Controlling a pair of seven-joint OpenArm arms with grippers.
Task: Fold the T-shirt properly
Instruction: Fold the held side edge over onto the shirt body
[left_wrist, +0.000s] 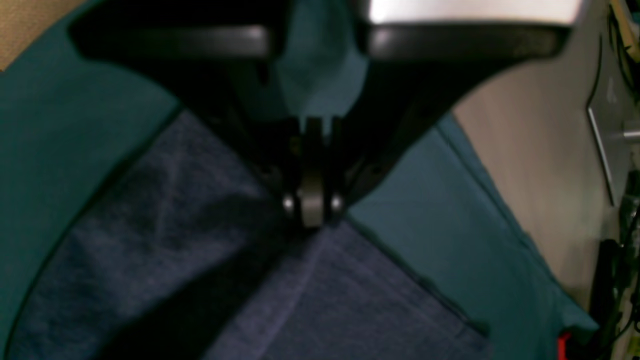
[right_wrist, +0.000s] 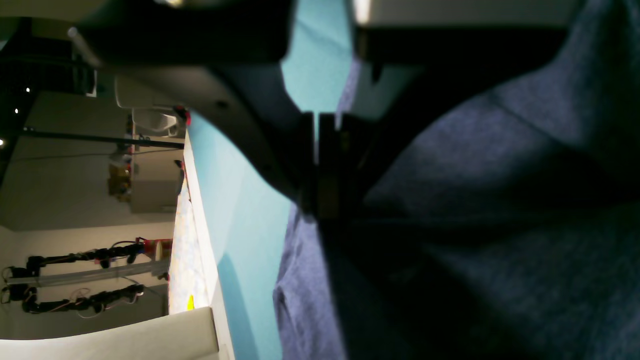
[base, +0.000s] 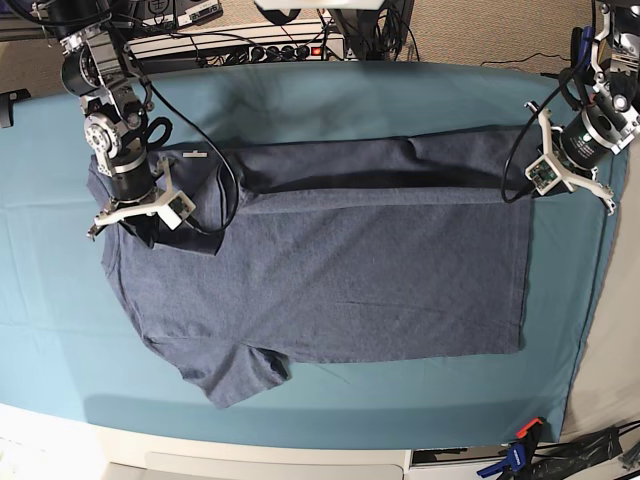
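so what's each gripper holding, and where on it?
Both pinch the T-shirt: left gripper at a hem corner, right gripper at the shoulder end.

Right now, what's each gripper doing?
Left gripper: closed, pinching the T-shirt at a corner.
Right gripper: closed on the T-shirt's edge.

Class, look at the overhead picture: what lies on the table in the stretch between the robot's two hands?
In the base view, only the T-shirt spans it: its far edge folded over, running from the right hand to the left hand.
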